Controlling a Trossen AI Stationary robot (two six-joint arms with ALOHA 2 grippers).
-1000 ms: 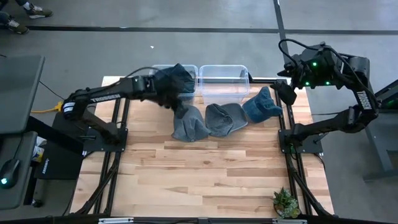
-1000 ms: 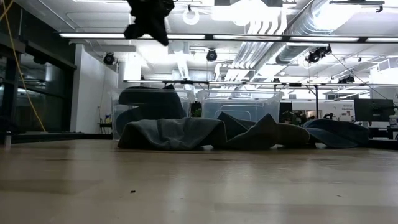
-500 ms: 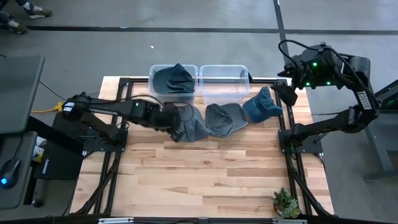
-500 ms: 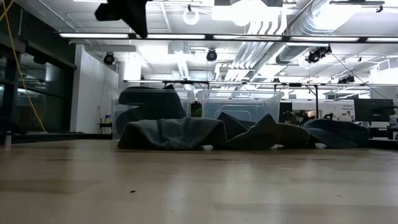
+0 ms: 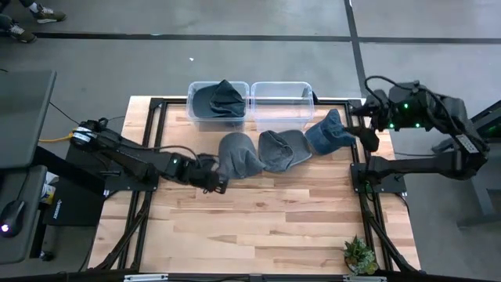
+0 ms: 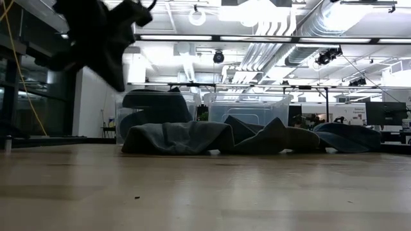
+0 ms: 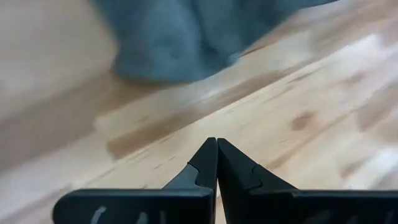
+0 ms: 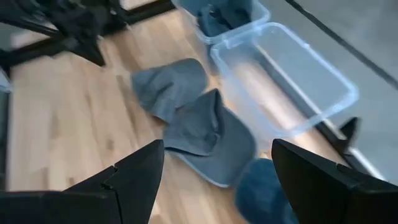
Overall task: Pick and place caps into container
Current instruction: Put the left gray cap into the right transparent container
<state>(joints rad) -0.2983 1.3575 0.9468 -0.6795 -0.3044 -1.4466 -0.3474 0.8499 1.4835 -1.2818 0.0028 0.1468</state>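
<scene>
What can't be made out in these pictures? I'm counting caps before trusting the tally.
- How many caps are in the left bin: in the high view one dark cap covers anything beneath.
- Low view: the grey cap in front hides much of the caps behind it.
- Left wrist view: the cap is blurred and cut off by the edge.

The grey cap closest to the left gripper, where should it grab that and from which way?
Probably the near left edge of the grey cap, pinched at a slant from the left front. It lies slumped flat on the table, so fabric bunches there. The left gripper, shut, sits just beside its near edge and must open first.
</scene>
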